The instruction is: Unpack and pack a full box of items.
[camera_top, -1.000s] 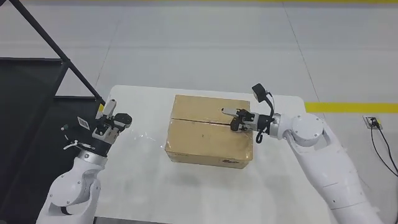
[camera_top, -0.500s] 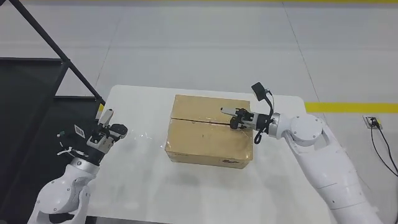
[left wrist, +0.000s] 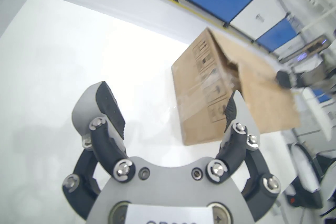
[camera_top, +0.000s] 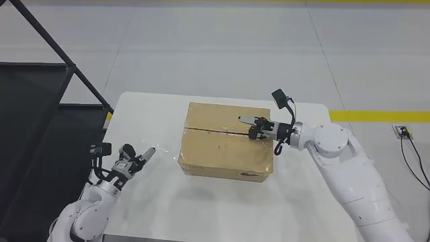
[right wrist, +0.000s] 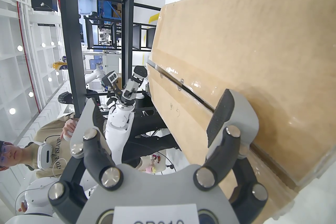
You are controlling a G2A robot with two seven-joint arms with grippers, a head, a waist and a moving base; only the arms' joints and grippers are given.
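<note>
Box (camera_top: pixel 226 141) corner perhaps agape from left wrist; left tool (left wrist: pixel 168 95), right tool (right wrist: pixel 158 101) spread.

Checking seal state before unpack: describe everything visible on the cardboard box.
The cardboard box is brown, rectangular, flat on the white table. Its top flaps are shut, meeting at a lengthwise seam with clear tape, which runs down the end face; there the flaps gape slightly. The right gripper, jaws open, sits over the seam; contact unclear.

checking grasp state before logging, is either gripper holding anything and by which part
Nothing is held. The left gripper is open, apart from the box; the right gripper is open at the box's top seam.
</note>
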